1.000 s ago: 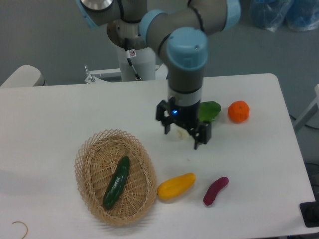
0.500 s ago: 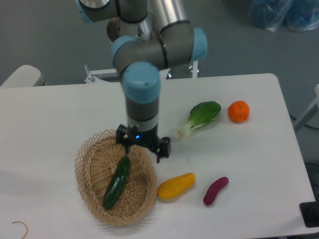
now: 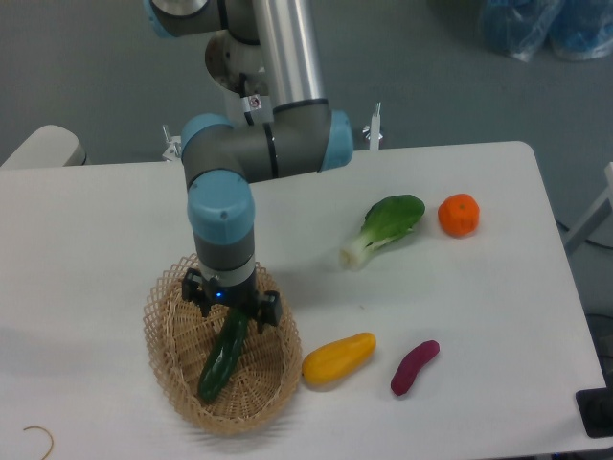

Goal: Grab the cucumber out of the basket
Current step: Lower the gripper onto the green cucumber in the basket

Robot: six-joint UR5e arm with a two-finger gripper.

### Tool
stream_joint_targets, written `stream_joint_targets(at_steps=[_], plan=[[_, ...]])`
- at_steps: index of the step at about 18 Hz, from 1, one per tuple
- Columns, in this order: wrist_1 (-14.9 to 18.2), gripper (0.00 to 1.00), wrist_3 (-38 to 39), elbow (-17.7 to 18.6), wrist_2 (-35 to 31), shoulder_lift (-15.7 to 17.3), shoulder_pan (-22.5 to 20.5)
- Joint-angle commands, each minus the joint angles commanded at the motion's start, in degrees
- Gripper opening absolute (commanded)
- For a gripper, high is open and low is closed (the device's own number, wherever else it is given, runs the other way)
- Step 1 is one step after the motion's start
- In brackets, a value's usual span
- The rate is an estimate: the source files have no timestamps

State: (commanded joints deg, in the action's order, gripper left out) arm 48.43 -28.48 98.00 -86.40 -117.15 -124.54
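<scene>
Shifted left from the basket's right rim: my gripper, now inside the basket, low over the upper end of the cucumber. Fingers apart, one on each side of that end; contact cannot be told. Cucumber: lying diagonally on the basket floor. On the table: bok choy, orange, yellow vegetable beside the basket, purple one.
</scene>
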Motion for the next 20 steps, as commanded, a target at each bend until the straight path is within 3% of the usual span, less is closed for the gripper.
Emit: stream_joint_targets(at_steps=[8, 14, 16, 18, 20], plan=[[-2.7, 1.00, -0.8, -1.0, 0.0, -2.4, 0.2], [-3.0, 0.99, -1.1, -1.1, -1.5, -3.0, 0.6], [-3.0, 0.92, -1.1, -1.2, -1.5, -3.0, 0.6], [-2.9, 0.78, -1.1, -1.7, -1.5, -3.0, 0.6], [-2.9, 0.75, -1.1, -1.8, -1.6, -3.1, 0.6]])
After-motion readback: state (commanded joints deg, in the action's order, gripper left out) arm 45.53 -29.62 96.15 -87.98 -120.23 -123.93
